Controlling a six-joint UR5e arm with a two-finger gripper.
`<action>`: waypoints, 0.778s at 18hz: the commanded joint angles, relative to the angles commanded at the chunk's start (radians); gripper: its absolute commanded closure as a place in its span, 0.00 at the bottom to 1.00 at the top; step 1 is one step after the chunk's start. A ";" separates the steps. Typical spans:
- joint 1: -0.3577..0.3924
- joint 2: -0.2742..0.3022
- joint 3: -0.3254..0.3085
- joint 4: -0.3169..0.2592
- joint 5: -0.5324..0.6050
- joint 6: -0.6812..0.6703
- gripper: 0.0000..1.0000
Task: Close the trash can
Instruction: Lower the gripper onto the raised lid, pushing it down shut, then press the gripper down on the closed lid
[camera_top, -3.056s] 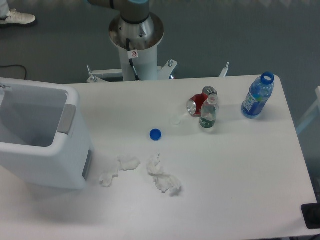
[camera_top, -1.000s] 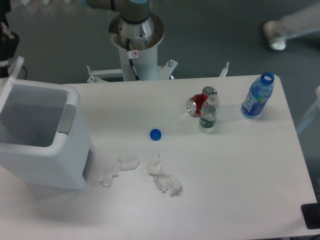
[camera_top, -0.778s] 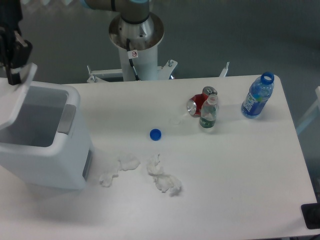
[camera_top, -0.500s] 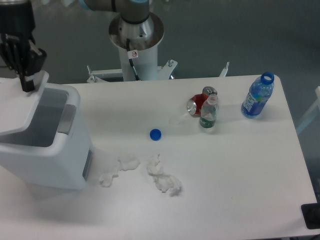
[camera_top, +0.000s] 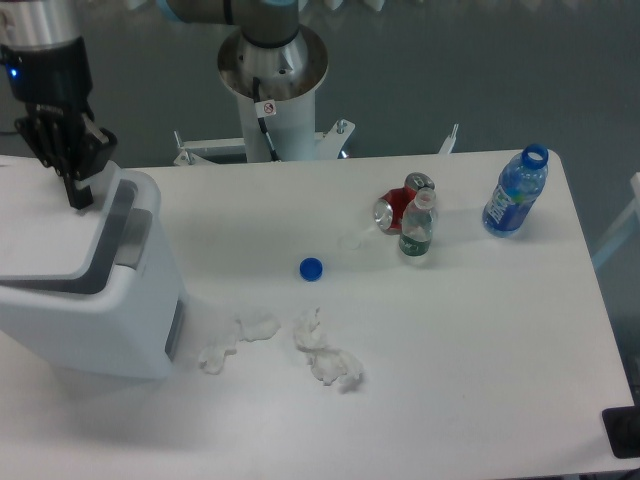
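Jaws (camera_top: 76, 190) atop trash can (camera_top: 90, 300) lid

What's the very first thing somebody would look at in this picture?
Probably the big white trash can at the table's left edge, with its lid nearly flat and the black gripper pressing on the lid's far edge. Next, the bright colours: a blue bottle cap in the middle, a red can lying beside a small bottle, and a blue open bottle at the far right corner.
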 joint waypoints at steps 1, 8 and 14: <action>0.000 -0.005 0.000 0.000 0.000 0.000 1.00; 0.012 -0.015 0.000 0.002 0.000 0.005 1.00; 0.014 -0.028 0.000 0.002 0.000 0.005 1.00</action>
